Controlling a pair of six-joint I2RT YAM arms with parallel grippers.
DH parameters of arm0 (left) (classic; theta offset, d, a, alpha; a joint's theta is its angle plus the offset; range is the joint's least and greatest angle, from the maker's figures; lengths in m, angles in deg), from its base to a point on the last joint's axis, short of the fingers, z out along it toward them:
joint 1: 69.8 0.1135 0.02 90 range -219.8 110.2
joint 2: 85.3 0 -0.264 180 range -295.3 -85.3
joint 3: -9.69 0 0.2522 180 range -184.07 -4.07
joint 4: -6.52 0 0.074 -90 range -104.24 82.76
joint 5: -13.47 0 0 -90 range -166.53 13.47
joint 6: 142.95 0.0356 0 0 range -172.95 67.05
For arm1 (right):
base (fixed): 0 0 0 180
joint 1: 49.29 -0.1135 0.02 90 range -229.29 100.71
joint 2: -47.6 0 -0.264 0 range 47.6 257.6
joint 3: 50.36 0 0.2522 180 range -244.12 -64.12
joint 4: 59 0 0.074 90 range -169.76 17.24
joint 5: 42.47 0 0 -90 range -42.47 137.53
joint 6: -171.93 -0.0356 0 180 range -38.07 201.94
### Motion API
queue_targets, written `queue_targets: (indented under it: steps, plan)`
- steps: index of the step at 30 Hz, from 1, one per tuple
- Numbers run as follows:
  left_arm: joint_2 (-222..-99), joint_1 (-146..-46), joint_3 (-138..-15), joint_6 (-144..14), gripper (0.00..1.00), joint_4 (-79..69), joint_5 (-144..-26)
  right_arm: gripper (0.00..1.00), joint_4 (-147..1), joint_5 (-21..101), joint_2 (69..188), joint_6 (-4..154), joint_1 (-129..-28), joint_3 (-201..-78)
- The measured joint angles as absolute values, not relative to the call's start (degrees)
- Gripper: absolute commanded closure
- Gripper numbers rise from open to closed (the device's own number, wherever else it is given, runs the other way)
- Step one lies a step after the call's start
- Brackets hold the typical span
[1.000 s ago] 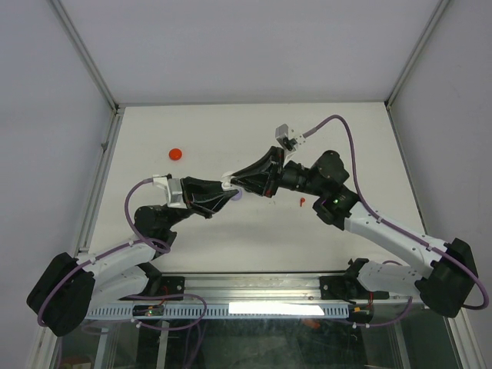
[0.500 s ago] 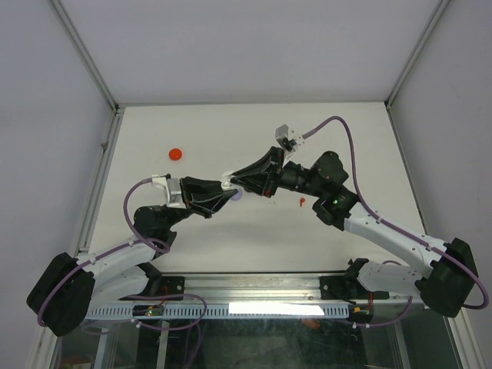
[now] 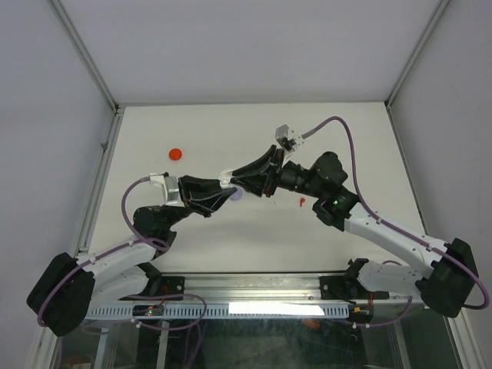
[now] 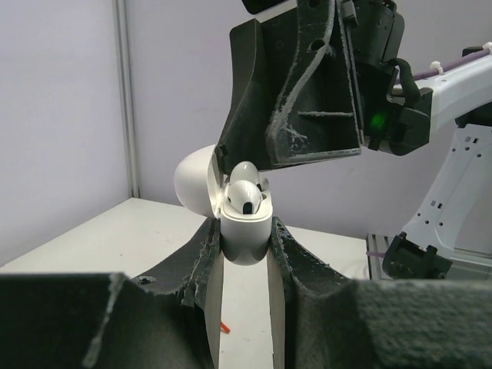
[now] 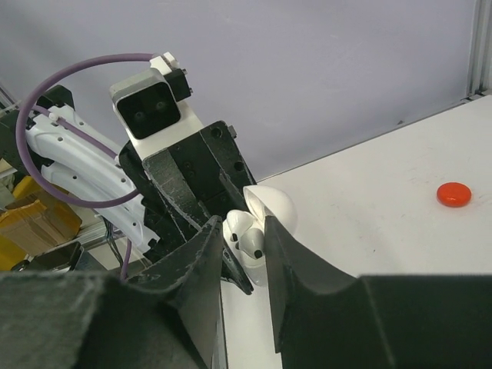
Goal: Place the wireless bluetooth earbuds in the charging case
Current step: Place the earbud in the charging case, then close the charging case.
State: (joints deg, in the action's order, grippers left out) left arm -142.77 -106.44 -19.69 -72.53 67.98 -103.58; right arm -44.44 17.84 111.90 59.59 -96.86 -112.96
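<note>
Above the middle of the tabletop (image 3: pixel 192 123), both claws met in the air, clear of the surface.

My left claw (image 3: pixel 224 188) was pressed onto the white case (image 4: pixel 244 234), one finger on each side of its body. Case upright, lid (image 4: pixel 194 182) swung open toward the far edge.

Two white earbuds (image 4: pixel 244 196) showed in the mouth of the case, heads up, one behind the other. How deep they sat was not clear: tops stood above the rim.

My right claw (image 3: pixel 238 177) came in from the right edge side, tips pointing sideways, right over the open case. From its own camera the fingers (image 5: pixel 201 257) had a narrow gap between them, and the earbuds showed in that gap. Could not tell whether the tips were pinching one or just beside it. From the left wrist camera the right fingertip sat against the top of the rear one, beside the inner face of the lid.

On the tabletop:
- red earbud (image 3: pixel 302 202), right of centre, just beside my right forearm, well apart from the case
- round red disc (image 3: pixel 176 154), toward the left edge, well apart from both claws
- small lavender piece (image 3: pixel 237 195) under the claws, mostly hidden, could not tell what it was
</note>
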Motion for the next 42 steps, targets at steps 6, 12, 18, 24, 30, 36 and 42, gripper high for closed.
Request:
queue_targets:
  steps: [6, 12, 18, 24, 30, 36, 42]
  plan:
    - [-143.04, -106.42, -19.69, -72.83, 1.0, 67.54, -103.38, 0.64, -46.06, 18.45, 111.28, 59.63, -97.04, -112.96]
    - [-143.04, -106.26, -19.01, -72.74, 1.0, 65.71, -102.81, 0.35, -51.99, 19.94, 109.58, 61.2, -97.23, -113.68]
    - [-142.93, -106.11, -18.21, -72.77, 1.0, 63.68, -104.06, 0.27, -60.55, 21.82, 109.38, 64.74, -96.51, -117.88]
    - [-142.49, -106.11, -18.21, -72.81, 1.0, 62.78, -106.84, 0.25, -65.36, 19.76, 111.85, 65.55, -94.76, -121.14]
    - [-143.43, -106.11, -18.55, -73.2, 1.0, 62.67, -108.87, 0.26, -67.5, 13.16, 116.4, 64.94, -94.11, -122.06]
    - [-144.61, -106.11, -18.95, -73.51, 1.0, 61.97, -109.65, 0.28, -67.59, 6.23, 118.41, 63.59, -94.11, -122.1]
    - [-144.63, -106.11, -19.25, -75.06, 1.0, 58.39, -108.56, 0.28, -66.5, 3.08, 117.86, 63.43, -93.69, -122.08]
